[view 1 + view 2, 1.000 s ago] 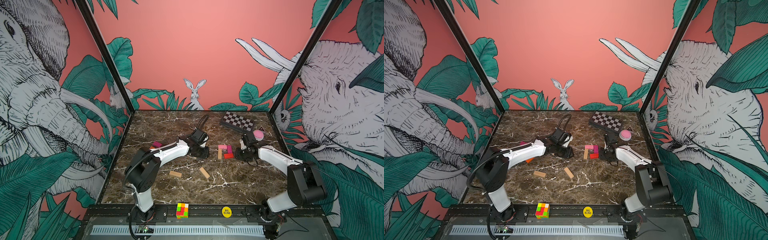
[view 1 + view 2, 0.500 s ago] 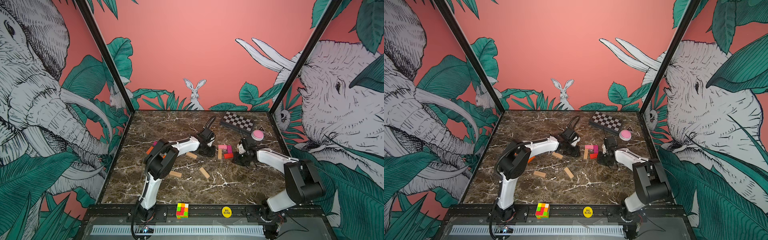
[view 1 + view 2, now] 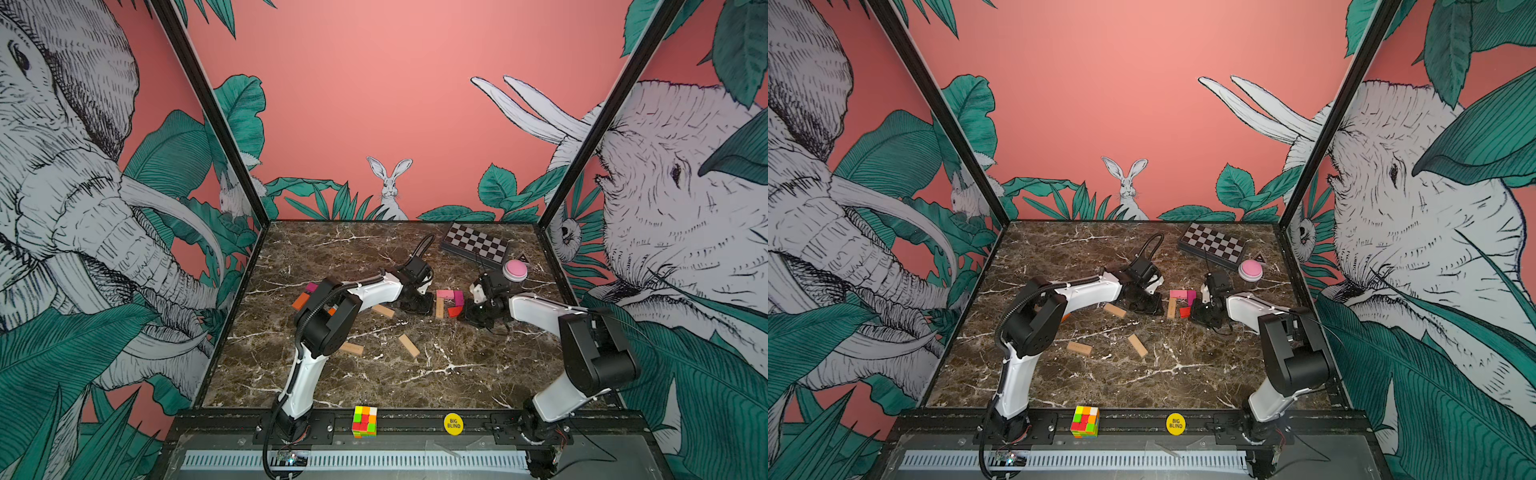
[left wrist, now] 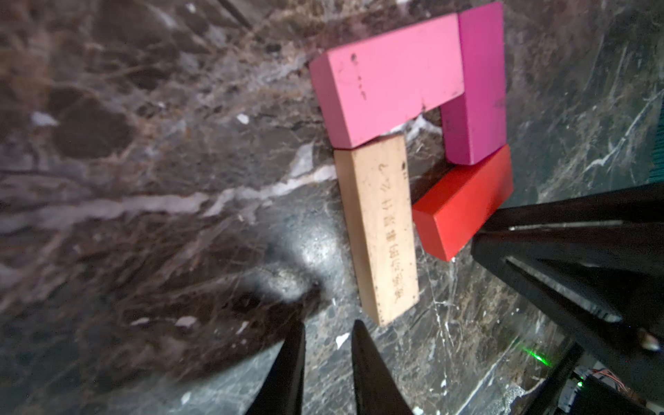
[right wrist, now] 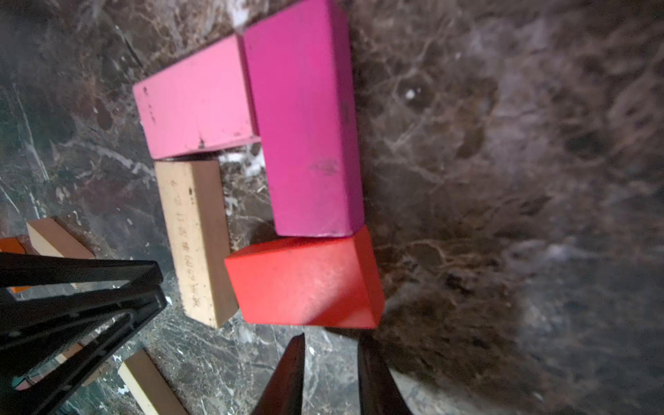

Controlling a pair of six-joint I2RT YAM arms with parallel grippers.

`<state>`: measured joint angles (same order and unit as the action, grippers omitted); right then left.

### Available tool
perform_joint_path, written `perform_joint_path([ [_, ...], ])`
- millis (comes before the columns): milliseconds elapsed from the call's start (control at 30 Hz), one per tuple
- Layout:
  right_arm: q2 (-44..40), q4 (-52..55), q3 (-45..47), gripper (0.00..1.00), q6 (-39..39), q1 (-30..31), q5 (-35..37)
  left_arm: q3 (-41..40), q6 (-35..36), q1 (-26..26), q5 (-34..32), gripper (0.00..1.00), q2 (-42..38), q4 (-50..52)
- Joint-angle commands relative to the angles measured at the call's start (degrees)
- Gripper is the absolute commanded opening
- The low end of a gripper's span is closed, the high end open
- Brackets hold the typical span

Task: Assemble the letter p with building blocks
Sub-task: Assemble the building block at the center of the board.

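Note:
Four building blocks lie together on the marble. A pink block [image 4: 391, 75] sits across the top, a magenta block [image 4: 478, 90] runs down one side, and a tan block [image 4: 381, 230] runs down the other. A red block [image 4: 463, 204] lies askew at the magenta block's end. In both top views they lie between my arms, pink [image 3: 444, 294] and red [image 3: 1185, 311]. My left gripper [image 4: 328, 325] stands narrowly open and empty by the tan block's end. My right gripper [image 5: 330, 337] is narrowly open and empty, with its tips at the red block [image 5: 301, 284].
Loose tan blocks [image 3: 382, 311] [image 3: 409, 345] [image 3: 352, 348] lie left of centre. An orange block [image 3: 300, 300] and a magenta block [image 3: 311, 287] are partly hidden by the left arm. At the back right are a checkered box [image 3: 473, 245] and a pink button [image 3: 515, 269]. A puzzle cube [image 3: 364, 422] and a yellow disc [image 3: 453, 424] sit on the front rail.
My left gripper has moved right to the tan block of the group, and a loose tan block now shows behind it. The right gripper has shifted slightly at the red block.

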<state>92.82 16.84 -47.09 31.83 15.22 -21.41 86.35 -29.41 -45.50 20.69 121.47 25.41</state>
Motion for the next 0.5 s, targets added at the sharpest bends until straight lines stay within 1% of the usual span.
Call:
perform_joint_path([
  [0,1.91,-0.09,-0.24,0.27,0.84,0.23,0.55,1.19,-0.63,-0.78,0.85,0.26,0.52,1.42],
  [467,2.86,-0.93,-0.23,0.28,1.56,0.22,0.21,2.83,-1.19,-1.04,1.69,0.26,2.00,1.02],
])
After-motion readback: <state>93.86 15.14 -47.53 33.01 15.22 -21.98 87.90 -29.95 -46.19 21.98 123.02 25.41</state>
